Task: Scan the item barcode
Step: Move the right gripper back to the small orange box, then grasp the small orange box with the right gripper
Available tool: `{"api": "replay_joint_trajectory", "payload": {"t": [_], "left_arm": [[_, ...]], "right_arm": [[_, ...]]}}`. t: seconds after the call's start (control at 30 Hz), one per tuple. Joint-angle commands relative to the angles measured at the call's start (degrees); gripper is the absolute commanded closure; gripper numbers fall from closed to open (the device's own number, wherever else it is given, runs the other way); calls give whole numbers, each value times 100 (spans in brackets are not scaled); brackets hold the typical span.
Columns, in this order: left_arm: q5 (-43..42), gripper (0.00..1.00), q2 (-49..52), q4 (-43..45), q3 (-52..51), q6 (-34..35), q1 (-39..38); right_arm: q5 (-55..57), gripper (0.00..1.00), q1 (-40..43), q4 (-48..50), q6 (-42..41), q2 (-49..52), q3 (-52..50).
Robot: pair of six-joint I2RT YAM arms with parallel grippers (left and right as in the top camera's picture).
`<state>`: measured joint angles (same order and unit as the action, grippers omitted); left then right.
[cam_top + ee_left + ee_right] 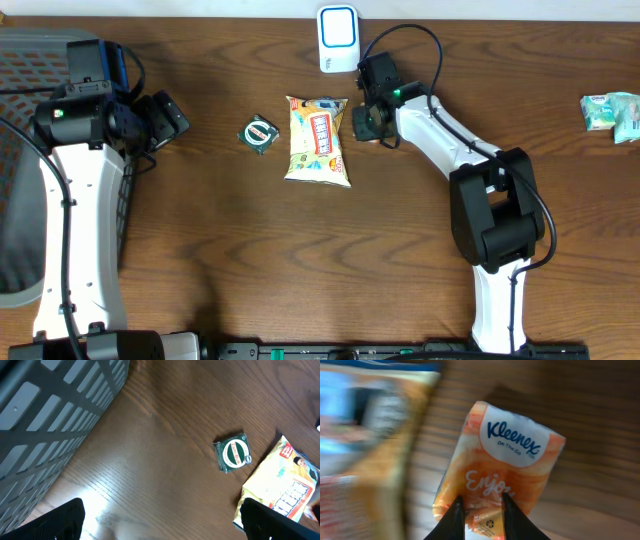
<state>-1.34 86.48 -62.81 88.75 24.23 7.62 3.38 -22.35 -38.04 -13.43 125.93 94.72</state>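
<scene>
The right gripper [481,501] is pinched onto one end of the Kleenex pack [507,460], with the scanner [338,38] just beyond it, slightly left, miles closer than the left arm [78,210].

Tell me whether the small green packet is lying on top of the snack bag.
No: the green packet lies on the table beside the snack bag, with bare wood showing between them.

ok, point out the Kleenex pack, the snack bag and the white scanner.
Kleenex pack [500,469]: right wrist view, middle of front.
snack bag [317,140]: overhead view, front middle.
white scanner [338,36]: overhead view, blue-ringed face.
</scene>
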Motion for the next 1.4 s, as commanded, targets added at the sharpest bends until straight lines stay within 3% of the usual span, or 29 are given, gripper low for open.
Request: {"api": "replay_joint_trajectory", "payload": {"t": [0.0,0.17,0.3,0.33,0.47,0.6,0.73,1.2,1.3,1.37], "left_arm": [[35,2,-2,-15,42,52,9],[35,2,-2,-15,42,52,9],[35,2,-2,-15,42,52,9],[35,3,-2,-15,42,52,9],[35,2,-2,-15,42,52,9],[35,2,-2,-15,42,52,9],[35,2,-2,-15,42,52,9],[35,2,-2,-15,42,52,9],[35,2,-2,-15,42,52,9],[35,2,-2,-15,42,52,9]], "right_arm": [[1543,82,133,-208,-155,-116,63],[1718,76,258,-275,-151,-586,219],[612,51,264,-313,0,-951,219],[402,51,264,-334,-2,-966,219],[-402,59,247,-319,-249,-835,192],[-417,82,170,-103,-415,-459,190],[-192,99,127,7,-415,-15,190],[2170,99,883,-1185,-649,-264,195],[1838,92,1139,-929,-647,-579,203],[1001,83,1270,-706,-605,-734,203]]}}
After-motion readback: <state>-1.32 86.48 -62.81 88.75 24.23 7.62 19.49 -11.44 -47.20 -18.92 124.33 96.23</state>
